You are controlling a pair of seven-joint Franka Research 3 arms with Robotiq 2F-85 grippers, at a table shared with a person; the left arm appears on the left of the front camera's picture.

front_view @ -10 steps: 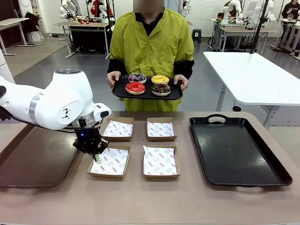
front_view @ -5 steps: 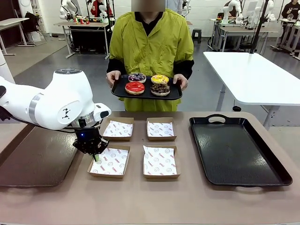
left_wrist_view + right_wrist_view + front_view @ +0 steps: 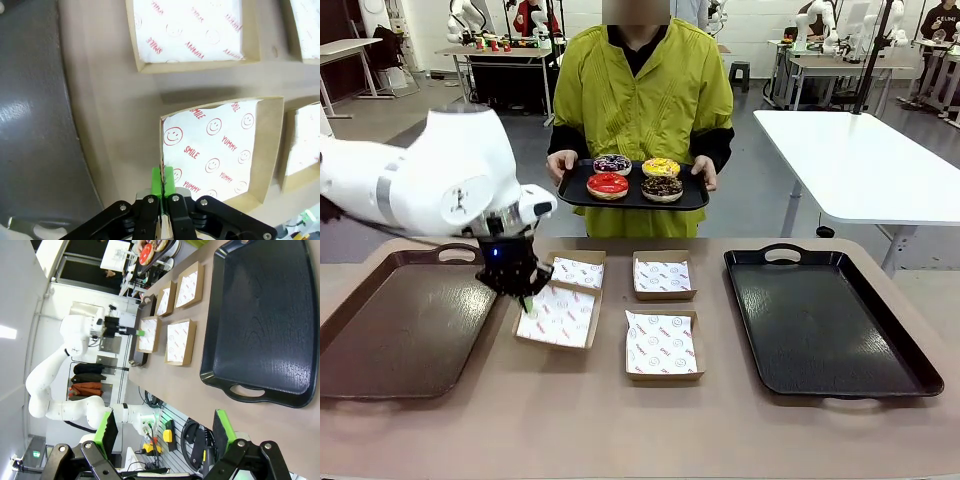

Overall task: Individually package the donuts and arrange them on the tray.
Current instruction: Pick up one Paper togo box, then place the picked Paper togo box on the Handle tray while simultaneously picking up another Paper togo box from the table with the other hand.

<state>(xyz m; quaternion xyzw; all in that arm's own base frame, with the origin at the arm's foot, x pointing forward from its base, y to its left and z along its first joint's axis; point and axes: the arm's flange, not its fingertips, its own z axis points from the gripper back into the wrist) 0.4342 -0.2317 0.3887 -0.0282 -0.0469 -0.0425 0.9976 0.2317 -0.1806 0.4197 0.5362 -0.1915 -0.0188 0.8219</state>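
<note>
The left tool (image 3: 527,303) was clamped on the rim of a brown cardboard box lined with white printed paper (image 3: 558,318). Beyond that box, a person (image 3: 642,95) held a black tray (image 3: 695,203) carrying the four glazed ring donuts (image 3: 608,185). The right tool (image 3: 165,422) gaped wide, empty.

Front: fixed on the robot's side, looking across the table (image 3: 720,430) at the person (image 3: 640,100), pretty wide. Left wrist: pointing down, super close over one paper-lined box (image 3: 220,150). Right wrist: rolled sideways, way back, looking along the black tray (image 3: 270,315) toward that same box, also in the front shot.
</note>
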